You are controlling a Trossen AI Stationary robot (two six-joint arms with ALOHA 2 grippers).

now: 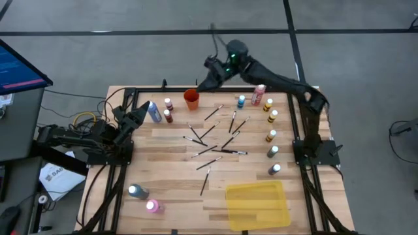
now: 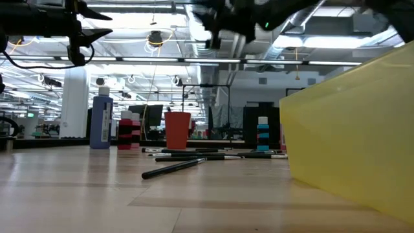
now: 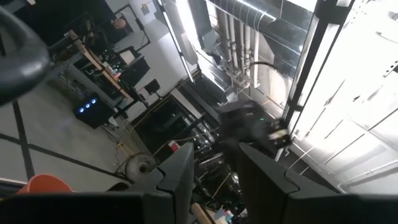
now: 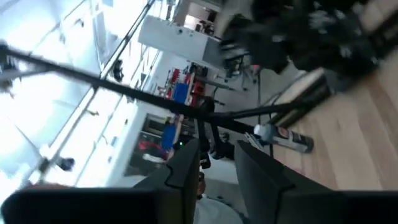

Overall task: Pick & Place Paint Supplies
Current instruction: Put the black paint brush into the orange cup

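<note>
Gripper first, on the left: the left gripper (image 1: pixel 140 116) hangs over the bench's (image 1: pixel 170 189) left edge near the far corner, jaws narrowly parted with nothing between them, as its own wrist view shows; its arm lies folded low off the bench's left side, fingers pointing toward the blue bottle (image 1: pixel 154 111) just beside them. Moving right, two small red-brown bottles (image 1: pixel 168 111) stand next to the orange cup (image 1: pixel 191 99), and the thin paintbrushes (image 1: pixel 215 145) lie scattered flat across the middle. Brushes look light, stiff and slim, likely to roll or slip, so a pinch across the shaft near mid-length seems best. Bottles appear rigid plastic, light, smooth-sided and easy to tip; gripping the body below the white cap should hold steadier than the cap itself. Near the front lie a teal bottle (image 1: pixel 137 191) and a pink bottle (image 1: pixel 153 206), then the yellow tray (image 1: pixel 257 203). Farther right, a row of bottles (image 1: pixel 271 136) lines the right edge. The right gripper (image 1: pixel 212 72) is raised above the far edge just behind the cup, arm stretched long from its right-hand base; its jaws stand a little apart, seemingly empty, though motion blur makes that uncertain.
</note>
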